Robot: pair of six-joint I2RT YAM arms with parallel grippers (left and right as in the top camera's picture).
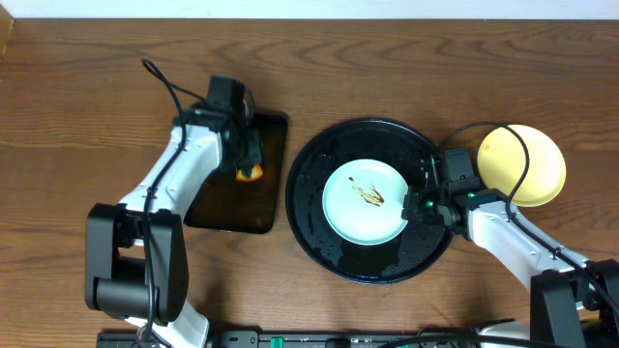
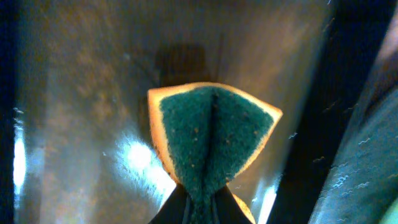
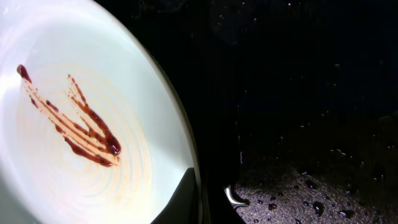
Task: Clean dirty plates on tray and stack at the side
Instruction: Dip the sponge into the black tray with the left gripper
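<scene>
A mint plate [image 1: 366, 217] lies flat at the centre of the round tray [image 1: 309, 208], its brown sauce streaks [image 1: 368, 193] running diagonally from upper left to lower right as seen from overhead. Only that view takes in the yellow plate [image 1: 542, 164], off the tray on the table [image 1: 97, 97] to the right, partly crossed by a cable. The right wrist view shows the right gripper [image 3: 208, 196] straddling the mint plate's rim, one finger over the plate, the other on the tray side near water droplets [image 3: 311, 205]. Its fingers are cut off at the frame's foot, so whether it presses is unclear. The left gripper [image 2: 200, 202] is clamped on a folded sponge [image 2: 211, 137], green face to the camera, above the rectangular tray [image 1: 247, 208]
</scene>
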